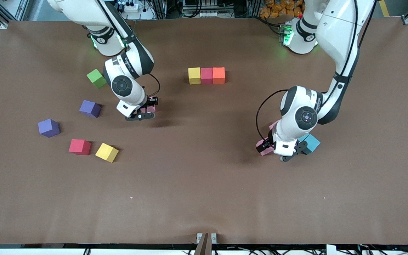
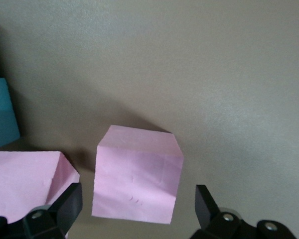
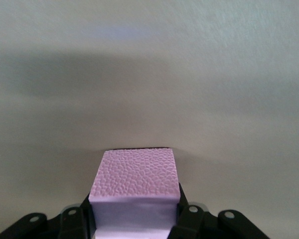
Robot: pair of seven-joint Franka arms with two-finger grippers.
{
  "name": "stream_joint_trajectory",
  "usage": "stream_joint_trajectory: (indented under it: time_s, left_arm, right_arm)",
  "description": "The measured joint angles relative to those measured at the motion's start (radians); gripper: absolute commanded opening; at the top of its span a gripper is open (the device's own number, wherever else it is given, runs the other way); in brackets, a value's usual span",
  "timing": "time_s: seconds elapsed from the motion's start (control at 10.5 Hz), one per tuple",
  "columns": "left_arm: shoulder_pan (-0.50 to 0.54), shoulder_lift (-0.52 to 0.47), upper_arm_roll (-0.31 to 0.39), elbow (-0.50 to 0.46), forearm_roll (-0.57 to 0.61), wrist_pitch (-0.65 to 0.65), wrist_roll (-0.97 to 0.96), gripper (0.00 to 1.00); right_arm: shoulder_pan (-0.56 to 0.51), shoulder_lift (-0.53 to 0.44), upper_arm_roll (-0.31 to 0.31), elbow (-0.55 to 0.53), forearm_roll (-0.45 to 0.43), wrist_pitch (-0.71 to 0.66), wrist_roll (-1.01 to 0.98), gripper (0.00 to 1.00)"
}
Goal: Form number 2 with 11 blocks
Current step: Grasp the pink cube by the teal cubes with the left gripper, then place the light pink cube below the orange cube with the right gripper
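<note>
Table: a brown-covered table (image 1: 204, 198) with two white arms reaching over it
Left gripper: the left gripper (image 1: 284, 151), low at the left arm's end, jaws spread wide and holding nothing; in the left wrist view (image 2: 134, 211) a pink cube (image 2: 137, 174) sits between the fingertips (image 2: 65, 206) without touching them
Pink cubes by the left gripper: two, one (image 1: 265, 148) nearer the camera, the other (image 1: 273, 124) mostly hidden by the wrist
Light blue cubes: two (image 1: 311, 143) seen for certain, just beside the left gripper; the wrist hides whether more lie there
Yellow and red pair: one yellow cube (image 1: 107, 152) and one red cube (image 1: 80, 146), just beside each other at the right arm's end, nearest the camera on that side
Purple cubes: two, one (image 1: 49, 128) and one (image 1: 90, 108), each a step farther from the camera
Right gripper: the right gripper (image 1: 143, 112), low over the table, jaws drawn in narrow against the sides of a third pink cube (image 1: 148, 109); the right wrist view (image 3: 134, 214) shows the fingers (image 3: 192, 216) pressed to that cube (image 3: 134, 184)
Green cube: one (image 1: 96, 78), beside the right arm's wrist
Row of the number 2: three touching cubes, yellow (image 1: 194, 75), red (image 1: 207, 75), orange (image 1: 219, 75), farthest from the camera near the table's middle
Count in view: three pink, two yellow, two red, two purple, one orange, one green, two light blue
</note>
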Motion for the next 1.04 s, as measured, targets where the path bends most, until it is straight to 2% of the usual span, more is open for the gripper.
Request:
stream_joint_trajectory:
  time_s: [0.09,0.28,0.47,0.66,0.76,1.04]
  left_arm:
    - [-0.002,0.012,0.002,0.001,0.0,0.0,0.001,1.0]
    - [-0.006,0.036,0.013,0.002,0.001,0.0,0.033,0.8]
    - [-0.009,0.05,0.024,0.008,0.001,0.0,0.063,0.33]
    - [-0.01,0.051,0.028,0.028,0.001,0.0,0.064,0.05]
    - [-0.011,0.051,0.028,0.04,0.001,0.0,0.064,0.0]
    - [-0.011,0.041,0.029,0.078,0.001,-0.035,0.064,0.0]
  right_arm:
    - [0.009,0.0,0.002,0.032,0.0,-0.02,0.001,0.0]
    - [0.034,0.0,0.004,0.117,0.003,-0.082,0.044,0.0]
    - [0.092,0.014,0.006,0.209,0.033,-0.118,0.167,0.0]
    - [0.175,0.07,0.009,0.314,0.08,-0.136,0.286,0.0]
    - [0.222,0.113,0.01,0.373,0.082,-0.143,0.347,0.0]
    - [0.352,0.259,0.009,0.537,0.083,-0.153,0.48,0.0]
